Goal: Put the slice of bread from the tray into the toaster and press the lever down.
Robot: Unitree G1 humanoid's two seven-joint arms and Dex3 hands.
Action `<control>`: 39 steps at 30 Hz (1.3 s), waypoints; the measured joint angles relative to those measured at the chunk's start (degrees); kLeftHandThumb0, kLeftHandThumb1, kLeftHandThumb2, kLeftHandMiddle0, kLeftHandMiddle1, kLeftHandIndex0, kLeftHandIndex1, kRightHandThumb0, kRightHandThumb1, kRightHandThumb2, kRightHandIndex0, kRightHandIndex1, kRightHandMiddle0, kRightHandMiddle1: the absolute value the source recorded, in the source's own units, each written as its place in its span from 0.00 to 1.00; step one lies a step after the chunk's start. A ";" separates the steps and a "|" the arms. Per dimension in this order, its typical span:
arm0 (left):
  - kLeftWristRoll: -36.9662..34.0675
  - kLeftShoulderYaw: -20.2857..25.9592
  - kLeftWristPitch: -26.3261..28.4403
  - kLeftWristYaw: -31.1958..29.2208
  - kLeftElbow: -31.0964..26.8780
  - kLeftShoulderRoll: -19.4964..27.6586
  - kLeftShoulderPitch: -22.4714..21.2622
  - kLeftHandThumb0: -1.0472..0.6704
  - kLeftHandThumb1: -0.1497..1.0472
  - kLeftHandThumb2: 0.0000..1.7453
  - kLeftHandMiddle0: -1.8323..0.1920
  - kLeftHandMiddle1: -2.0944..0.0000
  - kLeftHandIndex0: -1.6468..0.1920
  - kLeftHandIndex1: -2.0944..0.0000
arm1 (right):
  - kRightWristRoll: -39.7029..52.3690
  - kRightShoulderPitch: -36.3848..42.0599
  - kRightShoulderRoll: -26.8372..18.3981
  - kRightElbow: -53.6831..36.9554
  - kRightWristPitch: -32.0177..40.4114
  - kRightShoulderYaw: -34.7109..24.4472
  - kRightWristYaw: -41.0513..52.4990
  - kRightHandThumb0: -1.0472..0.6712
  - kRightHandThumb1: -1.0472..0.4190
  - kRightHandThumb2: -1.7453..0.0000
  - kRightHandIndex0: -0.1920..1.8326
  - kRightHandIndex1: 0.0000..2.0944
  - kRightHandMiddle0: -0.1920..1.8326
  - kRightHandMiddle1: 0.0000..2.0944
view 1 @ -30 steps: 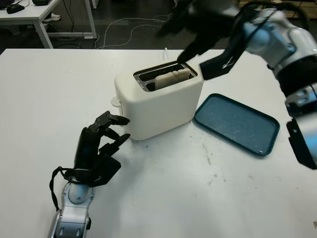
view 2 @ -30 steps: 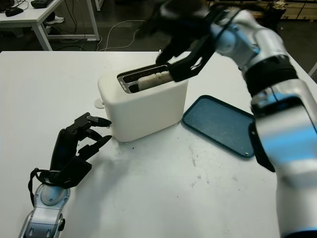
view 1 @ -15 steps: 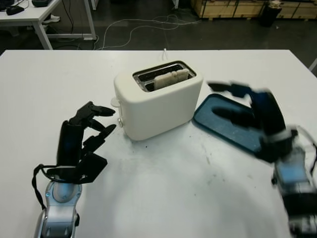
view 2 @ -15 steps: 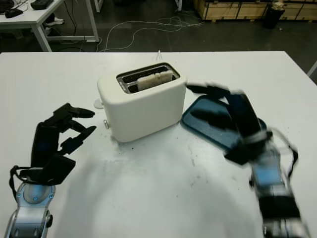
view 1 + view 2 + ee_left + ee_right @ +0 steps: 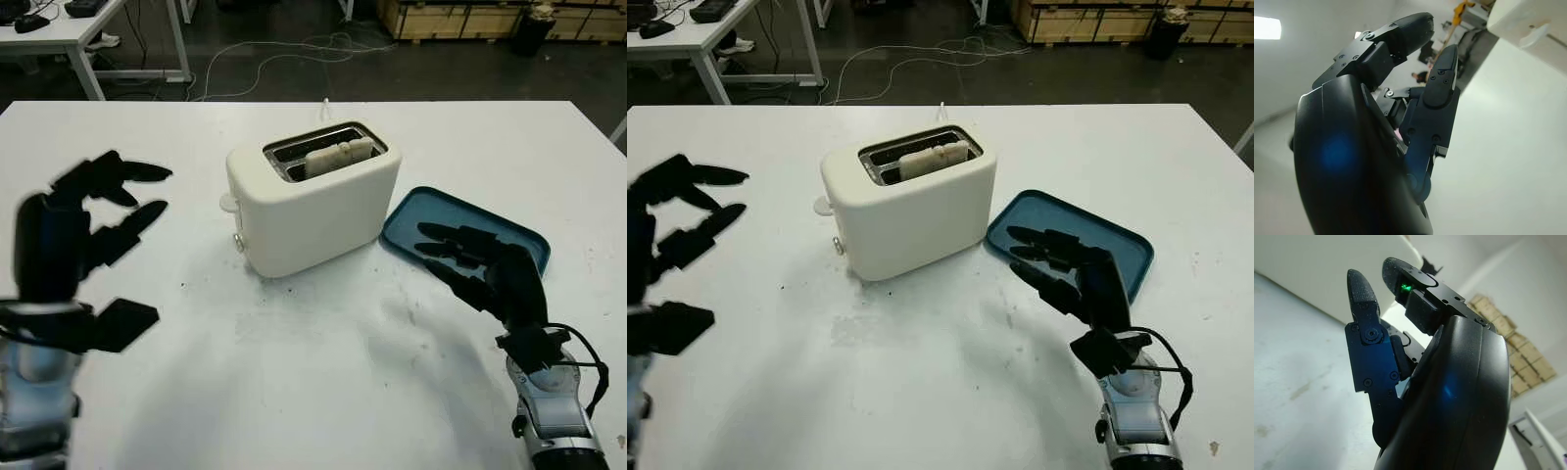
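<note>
A cream toaster [image 5: 312,201] stands mid-table with a slice of bread [image 5: 339,155] sitting in its near slot, top edge showing. Its lever [image 5: 228,203] juts from the left end, and in the left wrist view the lever [image 5: 1533,35] appears at the toaster's corner. The blue tray [image 5: 464,238] lies to the right of the toaster with nothing on it. My left hand [image 5: 93,220] is raised at the far left, open, well away from the lever. My right hand [image 5: 470,257] hovers low over the tray's near edge, open, holding nothing.
The white table [image 5: 323,382] spreads wide in front of the toaster. A power cord [image 5: 325,102] runs off the far edge behind the toaster. Another white desk [image 5: 69,29] and cables on a dark floor lie beyond.
My right hand dropped from above the toaster down to the tray's near edge. My left hand pulled back leftward and rose, away from the toaster's lever. The bread stays in the slot.
</note>
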 measured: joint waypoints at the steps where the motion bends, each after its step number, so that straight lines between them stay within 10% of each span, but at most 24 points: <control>1: 0.00 -0.03 0.45 -1.60 0.23 1.44 -1.17 0.49 0.89 0.00 0.53 0.32 0.36 0.80 | 0.06 -0.25 0.26 0.22 0.23 0.07 0.32 0.35 0.11 1.00 0.63 0.05 0.58 0.01; 10: 0.31 -5.62 3.77 -16.88 6.33 14.10 -12.90 0.45 0.89 0.01 0.43 0.52 0.29 0.89 | 0.01 -2.06 1.86 2.16 0.89 1.15 2.18 0.34 0.10 1.00 0.63 0.03 0.59 0.00; 25: 6.76 -19.99 -8.45 -24.96 27.00 18.91 -33.46 0.35 0.80 0.00 0.33 0.55 0.16 0.95 | 1.64 -3.15 3.22 3.81 0.64 1.27 4.66 0.33 0.11 1.00 0.63 0.03 0.59 0.00; 39: 11.01 -22.14 -12.69 -21.20 34.51 18.88 -36.11 0.38 0.82 0.00 0.34 0.61 0.17 0.98 | 1.54 -3.15 3.40 3.79 0.68 1.25 5.08 0.34 0.10 1.00 0.64 0.02 0.59 0.00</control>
